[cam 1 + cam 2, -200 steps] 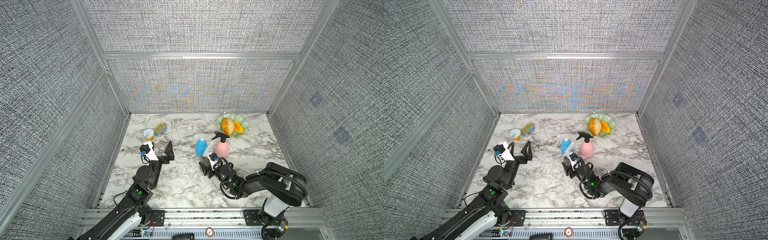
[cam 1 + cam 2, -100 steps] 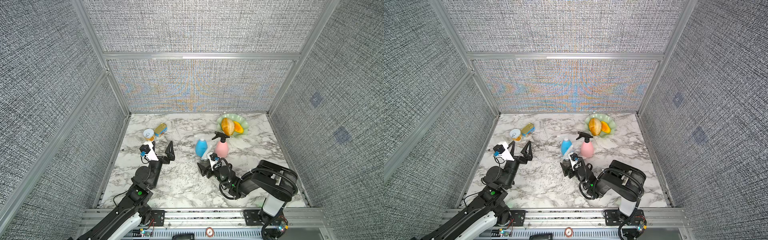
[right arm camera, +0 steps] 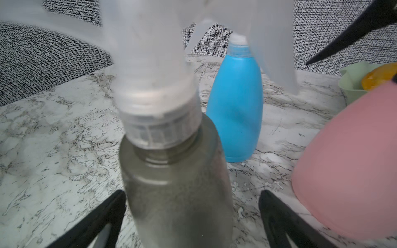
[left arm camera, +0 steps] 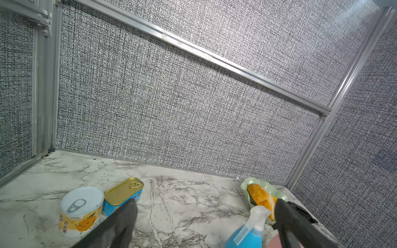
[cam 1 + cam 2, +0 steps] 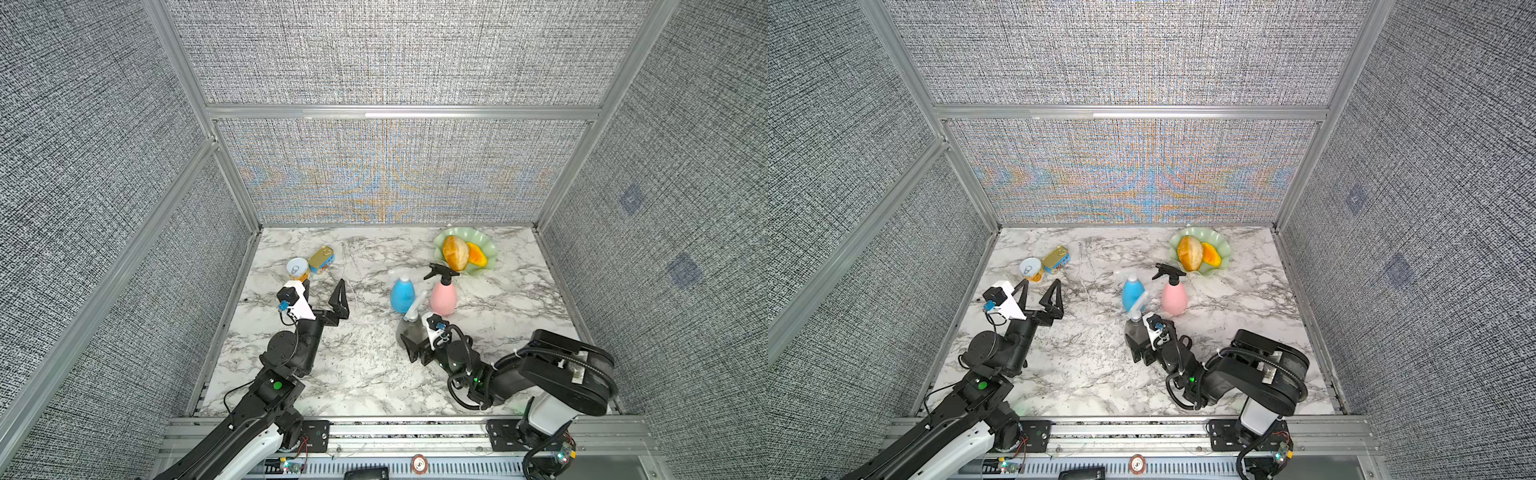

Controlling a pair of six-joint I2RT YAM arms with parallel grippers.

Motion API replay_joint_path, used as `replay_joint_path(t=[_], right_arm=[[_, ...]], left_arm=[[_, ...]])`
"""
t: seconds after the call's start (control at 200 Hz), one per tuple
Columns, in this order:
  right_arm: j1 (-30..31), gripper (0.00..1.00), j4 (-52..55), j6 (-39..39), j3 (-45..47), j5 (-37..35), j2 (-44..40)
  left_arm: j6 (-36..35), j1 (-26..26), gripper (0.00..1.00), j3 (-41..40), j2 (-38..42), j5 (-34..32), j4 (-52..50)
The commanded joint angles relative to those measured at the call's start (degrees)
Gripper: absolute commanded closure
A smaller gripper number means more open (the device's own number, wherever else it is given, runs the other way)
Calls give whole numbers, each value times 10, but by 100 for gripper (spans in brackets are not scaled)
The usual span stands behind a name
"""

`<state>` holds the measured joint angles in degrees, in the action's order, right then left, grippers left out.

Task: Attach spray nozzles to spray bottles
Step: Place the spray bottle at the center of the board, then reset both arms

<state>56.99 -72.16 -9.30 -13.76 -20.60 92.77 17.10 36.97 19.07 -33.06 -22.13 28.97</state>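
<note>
The marbled surface (image 5: 365,374) is entered by both arms from its front edge. The right arm (image 5: 565,365) is folded low near the front right corner, and the right hand (image 3: 192,194) is set about the smoky grey bottle (image 5: 1133,332). In the right wrist view the jaws are seen spread to either side of the bottle's body with a clear gap left on one side, so nothing is gripped. The left hand (image 5: 323,291) is poised over the left half of the surface, close to the left edge, with its jaws spread wide and nothing between them. A pale green dish (image 5: 490,249) with orange fruit (image 5: 453,251) is placed in the far right corner. The three bottles are stood upright at or just right of the middle, well clear of the edges: the pink bottle (image 5: 444,297) is just before the dish, the blue bottle (image 5: 402,295) is just beside it toward the left edge, and the grey one is nearer the front edge, close to both but apart from them. Near the far left corner a round can (image 5: 298,269) is set just beside a rectangular gold-topped can (image 5: 321,259). A black nozzle (image 5: 440,272) is seated on the pink bottle, a white nozzle (image 4: 256,214) on the blue, and a translucent nozzle (image 3: 159,120) on the grey neck. Whether any is screwed tight cannot be told.
</note>
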Motion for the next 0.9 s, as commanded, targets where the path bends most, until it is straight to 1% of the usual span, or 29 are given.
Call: replay_joint_path(t=[0.0, 0.09, 0.185, 0.23, 0.265, 0.305, 0.34, 0.375, 0.435, 0.46, 0.525, 0.555, 0.59, 0.62, 0.66, 0.695, 0.745, 0.8, 0.85, 0.895], right_arm=[[5, 1, 17, -5, 13, -26, -36], [11, 1, 51, -2, 19, -30, -78], [26, 1, 118, -3, 28, -46, -154], [32, 1, 178, -12, 28, -57, -207], [34, 1, 263, -27, 16, -77, -252], [34, 1, 370, -36, -10, -84, -307], [34, 1, 450, -46, -31, -94, -347], [33, 1, 498, -60, -46, -117, -386], [33, 1, 528, -38, -53, -117, -445], [33, 1, 526, -25, -52, -122, -466], [32, 1, 570, -15, -72, -144, -517], [31, 1, 564, -5, -75, -162, -535], [30, 1, 543, 15, -73, -198, -547], [29, 1, 522, 40, -73, -237, -548], [28, 1, 521, 70, -87, -284, -539], [19, 1, 524, 93, -106, -310, -519], [-3, 1, 536, 138, -130, -308, -477], [-39, 1, 554, 144, -156, -307, -437], [-81, 1, 557, 155, -169, -281, -417], [-118, 1, 540, 173, -168, -254, -413]], left_arm=[[-5, -1, 1, 3, 4, 2, -2], [-5, -1, 1, 4, 4, 0, -5], [-6, 0, 1, 23, 1, 0, -40], [-6, -1, 1, 39, -2, -5, -70], [-9, 0, 1, 52, -3, -8, -93], [-9, -1, 1, 68, -5, -16, -116], [-2, 0, 1, 82, -8, -38, -139], [11, -1, 1, 100, -12, -60, -170], [24, -1, 1, 120, -12, -79, -211], [25, -1, 1, 120, -10, -91, -210], [19, 0, 1, 107, 2, -127, -190], [19, -1, 1, 97, 6, -138, -172], [17, -1, 1, 74, 10, -153, -134], [-32, -1, 1, 49, 14, -150, -78], [-116, -1, 1, 4, 12, -131, 12], [-180, -1, 1, -32, 5, -113, 88], [-263, -1, 1, -78, -11, -92, 191], [-332, -1, 1, -121, -36, -84, 284], [-371, -1, 1, -151, -66, -100, 361], [-398, -1, 1, -164, -96, -139, 405]])
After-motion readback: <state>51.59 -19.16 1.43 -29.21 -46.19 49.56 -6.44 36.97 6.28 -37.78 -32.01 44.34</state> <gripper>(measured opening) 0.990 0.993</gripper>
